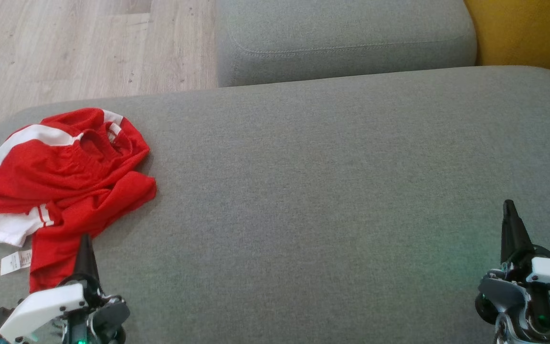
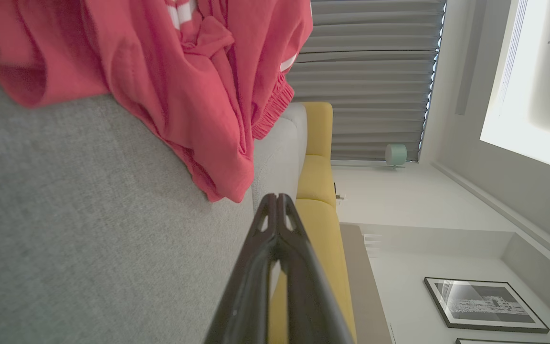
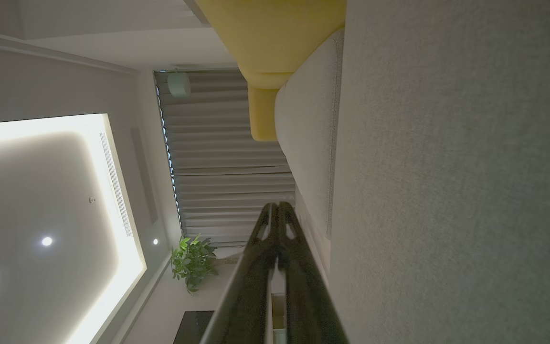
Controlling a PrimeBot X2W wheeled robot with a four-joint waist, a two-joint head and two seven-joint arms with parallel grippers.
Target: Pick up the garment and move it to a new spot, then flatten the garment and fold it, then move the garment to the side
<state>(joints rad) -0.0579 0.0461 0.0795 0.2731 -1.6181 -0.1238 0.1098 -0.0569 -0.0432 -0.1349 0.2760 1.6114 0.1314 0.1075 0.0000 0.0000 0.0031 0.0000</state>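
A crumpled red garment (image 1: pixel 69 179) with white stripes, a white sleeve and a paper tag lies at the left end of the grey cushion (image 1: pixel 322 191). My left gripper (image 1: pixel 84 239) is shut and holds nothing; its tip stands over the garment's near hem. In the left wrist view the red garment (image 2: pixel 184 86) bunches above the shut left gripper (image 2: pixel 276 197). My right gripper (image 1: pixel 509 205) is shut at the lower right, over bare cushion and far from the garment. The right wrist view has the shut right gripper (image 3: pixel 277 205) beside plain grey fabric.
A second grey cushion (image 1: pixel 346 38) sits behind the main one, with yellow upholstery (image 1: pixel 533 33) at the back right. Wooden floor (image 1: pixel 79 48) lies beyond the cushion's far left edge. The cushion's middle and right are bare fabric.
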